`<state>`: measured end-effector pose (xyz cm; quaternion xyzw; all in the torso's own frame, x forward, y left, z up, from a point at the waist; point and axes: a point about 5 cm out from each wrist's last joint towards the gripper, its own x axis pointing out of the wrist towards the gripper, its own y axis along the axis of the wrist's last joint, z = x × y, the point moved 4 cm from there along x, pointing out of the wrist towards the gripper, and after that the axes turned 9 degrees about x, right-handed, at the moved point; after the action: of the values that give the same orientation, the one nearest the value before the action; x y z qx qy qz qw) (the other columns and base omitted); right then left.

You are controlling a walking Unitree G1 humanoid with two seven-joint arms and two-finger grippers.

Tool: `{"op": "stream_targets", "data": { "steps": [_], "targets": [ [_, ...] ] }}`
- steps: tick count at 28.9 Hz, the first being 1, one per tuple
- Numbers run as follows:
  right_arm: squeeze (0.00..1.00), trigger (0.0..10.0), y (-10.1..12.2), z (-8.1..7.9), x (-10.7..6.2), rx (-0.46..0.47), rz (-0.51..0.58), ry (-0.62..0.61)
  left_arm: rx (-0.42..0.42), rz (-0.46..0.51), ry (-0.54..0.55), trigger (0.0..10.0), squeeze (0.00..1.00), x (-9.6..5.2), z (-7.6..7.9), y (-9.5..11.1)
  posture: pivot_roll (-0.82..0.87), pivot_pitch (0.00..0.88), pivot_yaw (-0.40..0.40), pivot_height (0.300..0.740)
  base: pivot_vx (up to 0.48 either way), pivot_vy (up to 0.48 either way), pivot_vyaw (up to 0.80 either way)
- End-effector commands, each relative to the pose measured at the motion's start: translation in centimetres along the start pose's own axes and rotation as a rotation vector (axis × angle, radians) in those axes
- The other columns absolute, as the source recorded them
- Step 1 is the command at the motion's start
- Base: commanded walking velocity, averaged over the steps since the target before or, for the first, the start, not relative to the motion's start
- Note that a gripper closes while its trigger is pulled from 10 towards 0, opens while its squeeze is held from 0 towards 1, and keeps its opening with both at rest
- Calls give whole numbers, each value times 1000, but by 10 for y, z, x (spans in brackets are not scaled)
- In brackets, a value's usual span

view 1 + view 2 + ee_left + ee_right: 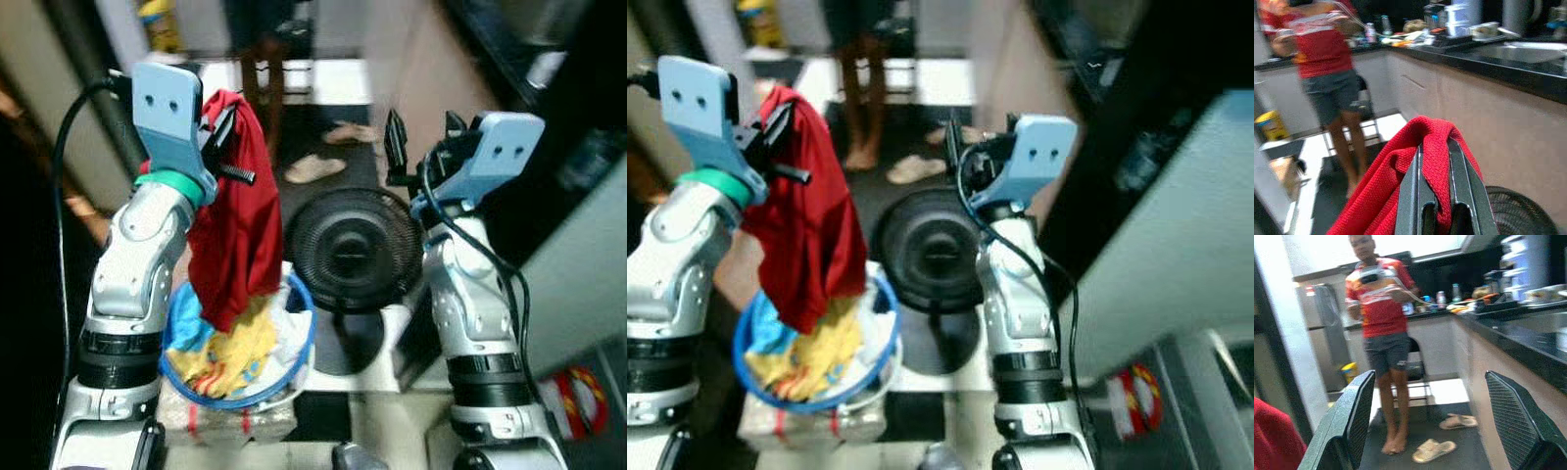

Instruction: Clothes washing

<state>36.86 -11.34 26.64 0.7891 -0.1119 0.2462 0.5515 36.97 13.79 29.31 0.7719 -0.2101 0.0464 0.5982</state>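
Left eye view: I am holding the left gripper (227,137) raised at upper left, its fingers (1415,196) pinching a fold of the red garment (235,230) between them. The garment is hanging down from the gripper, with its lower end reaching into the blue-rimmed laundry basket (306,338) below. The basket is sitting beside my left arm and is carrying yellow, light blue and white clothes (230,352); it is resting on a pale wrapped bundle (225,419). I am keeping the right gripper (423,137) raised at upper right with its two fingers (1352,423) spread wide apart and nothing between them. A black floor fan (353,250) is standing between my two arms, just beside the basket, on a dark round base (392,328). Beyond the fan, a pair of pale sandals (1447,435) is lying on the dark floor. A person (1382,333) in a red shirt and dark shorts is standing barefoot further back, holding something at chest height. A dark countertop (1518,333) is running along the right side, crowded with blurred items.
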Motion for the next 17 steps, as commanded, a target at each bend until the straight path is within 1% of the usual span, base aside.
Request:
{"op": "stream_targets", "data": {
  "steps": [1,17],
  "targets": [
    [0,10000,-3,0,-2,3,-8,-3,6,29,-8,10000,0,0,1,8,-47,0,64,726,0,0,-800],
    [0,10000,-4,1,-2,5,-12,-7,9,26,-13,10000,0,0,2,7,-48,0,69,726,0,0,-800]
  ]
}}
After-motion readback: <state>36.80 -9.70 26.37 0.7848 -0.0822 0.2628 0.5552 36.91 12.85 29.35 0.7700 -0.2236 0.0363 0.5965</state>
